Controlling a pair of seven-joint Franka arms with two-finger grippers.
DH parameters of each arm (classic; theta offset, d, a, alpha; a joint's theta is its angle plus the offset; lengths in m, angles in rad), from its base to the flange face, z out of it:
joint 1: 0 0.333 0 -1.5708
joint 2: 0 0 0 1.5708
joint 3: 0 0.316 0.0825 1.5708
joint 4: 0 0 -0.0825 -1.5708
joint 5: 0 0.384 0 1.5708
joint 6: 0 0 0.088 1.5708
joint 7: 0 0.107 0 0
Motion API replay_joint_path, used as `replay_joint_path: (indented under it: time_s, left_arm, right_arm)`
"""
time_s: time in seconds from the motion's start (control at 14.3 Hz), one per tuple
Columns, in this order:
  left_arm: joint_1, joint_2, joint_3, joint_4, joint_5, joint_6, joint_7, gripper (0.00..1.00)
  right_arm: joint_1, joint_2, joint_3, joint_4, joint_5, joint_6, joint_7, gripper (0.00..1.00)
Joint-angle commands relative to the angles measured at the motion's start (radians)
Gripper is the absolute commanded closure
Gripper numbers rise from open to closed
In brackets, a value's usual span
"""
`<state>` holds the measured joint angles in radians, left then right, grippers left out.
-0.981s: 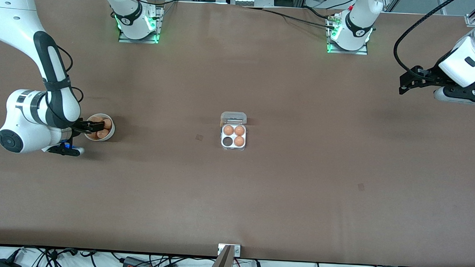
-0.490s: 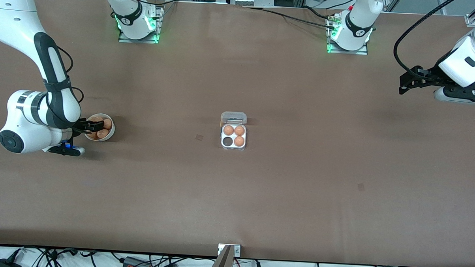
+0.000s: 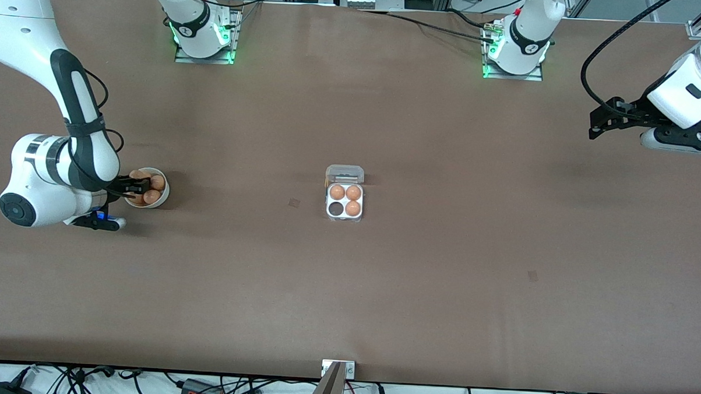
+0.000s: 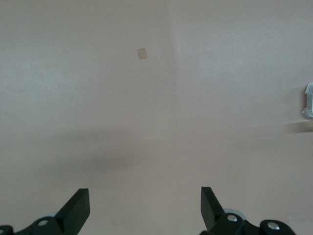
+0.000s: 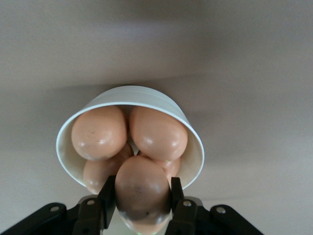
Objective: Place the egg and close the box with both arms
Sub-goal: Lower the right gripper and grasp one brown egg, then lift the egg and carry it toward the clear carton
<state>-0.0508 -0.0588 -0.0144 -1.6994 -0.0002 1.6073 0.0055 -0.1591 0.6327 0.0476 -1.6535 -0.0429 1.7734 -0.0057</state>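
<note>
right gripper (image 5: 143, 205) clamping an egg (image 5: 142, 192) over the bowl (image 3: 161, 199) — risking cracking or slipping. left gripper (image 4: 145, 208) waiting spread apart over bare table (image 3: 441, 282). box (image 3: 344, 201) sitting mid-table, lid open, one cell empty.

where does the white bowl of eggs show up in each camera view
Front view: the white bowl sits at the right arm's end of the table, under the right end effector.
Right wrist view: the bowl fills the centre.
Left wrist view: not in it.
Shared landmark: the egg gripped over the bowl.
</note>
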Motion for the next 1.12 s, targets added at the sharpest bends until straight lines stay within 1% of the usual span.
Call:
replay_joint_path:
  time_s: [0.0, 0.07, 0.14, 0.21, 0.35, 0.42, 0.56, 0.7, 0.77, 0.91, 0.98, 1.05]
  left_arm:
    - [-0.004, 0.008, 0.001, 0.024, 0.019, -0.020, 0.005, 0.00]
    - [-0.004, 0.008, 0.001, 0.024, 0.019, -0.021, 0.004, 0.00]
    - [-0.003, 0.008, 0.001, 0.024, 0.019, -0.020, 0.004, 0.00]
    - [-0.003, 0.008, 0.001, 0.024, 0.019, -0.020, 0.004, 0.00]
    - [-0.003, 0.008, 0.001, 0.024, 0.017, -0.020, 0.004, 0.00]
    - [-0.003, 0.008, 0.001, 0.024, 0.019, -0.020, 0.004, 0.00]
    - [-0.003, 0.008, 0.001, 0.024, 0.017, -0.021, 0.004, 0.00]
    - [-0.003, 0.008, 0.001, 0.024, 0.017, -0.021, 0.002, 0.00]
    - [-0.003, 0.008, 0.001, 0.024, 0.017, -0.021, 0.004, 0.00]
    - [-0.003, 0.008, 0.001, 0.024, 0.017, -0.021, 0.004, 0.00]
    - [-0.003, 0.008, 0.001, 0.024, 0.017, -0.021, 0.002, 0.00]
    - [-0.003, 0.008, 0.001, 0.024, 0.017, -0.021, 0.002, 0.00]
  right_arm:
    - [-0.008, 0.013, 0.005, 0.041, 0.015, -0.008, -0.031, 0.71]
    - [-0.007, 0.013, 0.006, 0.043, 0.015, -0.009, -0.031, 0.71]
    - [-0.004, 0.006, 0.009, 0.044, 0.015, -0.020, -0.031, 0.74]
    - [0.001, 0.002, 0.011, 0.070, 0.017, -0.053, -0.030, 0.76]
    - [0.044, 0.002, 0.018, 0.215, 0.015, -0.219, -0.022, 0.80]
    - [0.076, 0.002, 0.018, 0.281, 0.014, -0.280, -0.016, 0.81]
    - [0.134, 0.001, 0.018, 0.342, 0.014, -0.327, -0.013, 0.82]
    - [0.199, 0.002, 0.020, 0.369, 0.018, -0.319, 0.016, 0.82]
    - [0.232, 0.005, 0.020, 0.370, 0.037, -0.312, 0.039, 0.82]
    - [0.300, 0.012, 0.020, 0.370, 0.116, -0.246, 0.110, 0.82]
    - [0.334, 0.012, 0.020, 0.370, 0.142, -0.208, 0.159, 0.82]
    - [0.373, 0.013, 0.020, 0.370, 0.147, -0.166, 0.200, 0.82]
